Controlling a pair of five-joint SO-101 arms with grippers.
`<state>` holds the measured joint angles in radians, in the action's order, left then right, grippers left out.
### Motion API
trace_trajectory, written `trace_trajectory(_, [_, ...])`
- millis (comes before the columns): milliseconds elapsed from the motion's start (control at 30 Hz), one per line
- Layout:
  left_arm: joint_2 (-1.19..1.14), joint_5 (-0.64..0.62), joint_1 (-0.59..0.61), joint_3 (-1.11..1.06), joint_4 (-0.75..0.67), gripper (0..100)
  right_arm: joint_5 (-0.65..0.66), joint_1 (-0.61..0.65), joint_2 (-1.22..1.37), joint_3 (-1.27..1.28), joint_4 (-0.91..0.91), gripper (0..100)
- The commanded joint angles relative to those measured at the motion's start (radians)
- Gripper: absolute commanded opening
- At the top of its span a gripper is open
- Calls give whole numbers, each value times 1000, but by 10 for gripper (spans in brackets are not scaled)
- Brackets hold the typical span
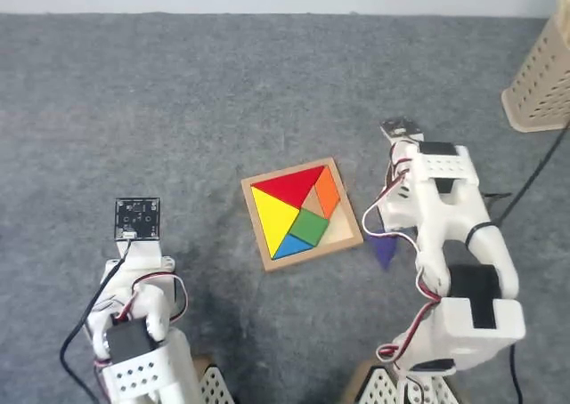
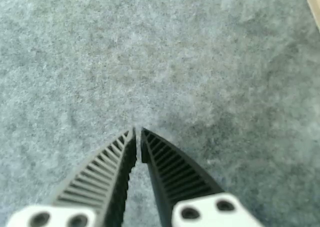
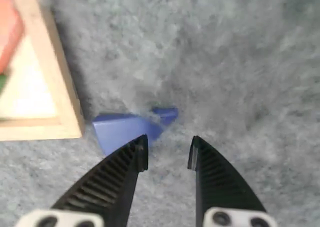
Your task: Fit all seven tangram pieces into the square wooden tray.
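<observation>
- Square wooden tray (image 1: pixel 346 203) sits mid-worktop (image 1: pixel 178 110), turned so one corner points toward the arms.
- Six pieces are in the tray: red triangle (image 1: pixel 289 186), yellow triangle (image 1: pixel 272 215), orange piece (image 1: pixel 328 192), green square (image 1: pixel 309 227), blue triangle (image 1: pixel 291 246), small brown triangle.
- Bare wood shows in the tray corner nearest the right arm (image 1: pixel 445 208). The right wrist view shows the same bare patch behind the tray's rim (image 3: pixel 55 87).
- One blue-violet piece (image 1: pixel 383 248) lies flat on the grey worktop, outside the tray and just beside that corner. In the high view it is partly under the right arm's wires.
- Right pincer (image 3: pixel 167 149) is spread, with nothing between the fingers. It is right at the blue-violet piece (image 3: pixel 125 127): one fingertip (image 3: pixel 140 147) overlaps the piece's near edge, the other is over bare worktop. Cannot tell whether it touches the piece.
- Left arm (image 1: pixel 134 324) is at the near left of the worktop, well apart from the tray.
- Left pincer (image 2: pixel 138 132) is pressed together, tips all but meeting, holding nothing, over bare grey worktop (image 2: pixel 150 47).
- A beige perforated container (image 1: pixel 543 75) stands at the far right edge of the worktop, well apart from the tray.
</observation>
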<state>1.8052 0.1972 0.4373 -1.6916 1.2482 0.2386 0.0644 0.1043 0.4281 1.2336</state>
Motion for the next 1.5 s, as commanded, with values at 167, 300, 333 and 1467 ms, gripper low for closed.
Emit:
trace_trajectory(167, [14, 5, 3, 7, 8, 13, -141, 41, -104, -63, 13, 106])
trace_trajectory(300, [14, 5, 3, 7, 8, 13, -328, 148, -127, -55, 19, 109])
trace_trajectory(333, [14, 5, 3, 7, 8, 13, -370, 170, -113, -54, 21, 128])
trace_trajectory(1467, [14, 5, 3, 7, 8, 13, -391, 64, 90, 38, -2, 213])
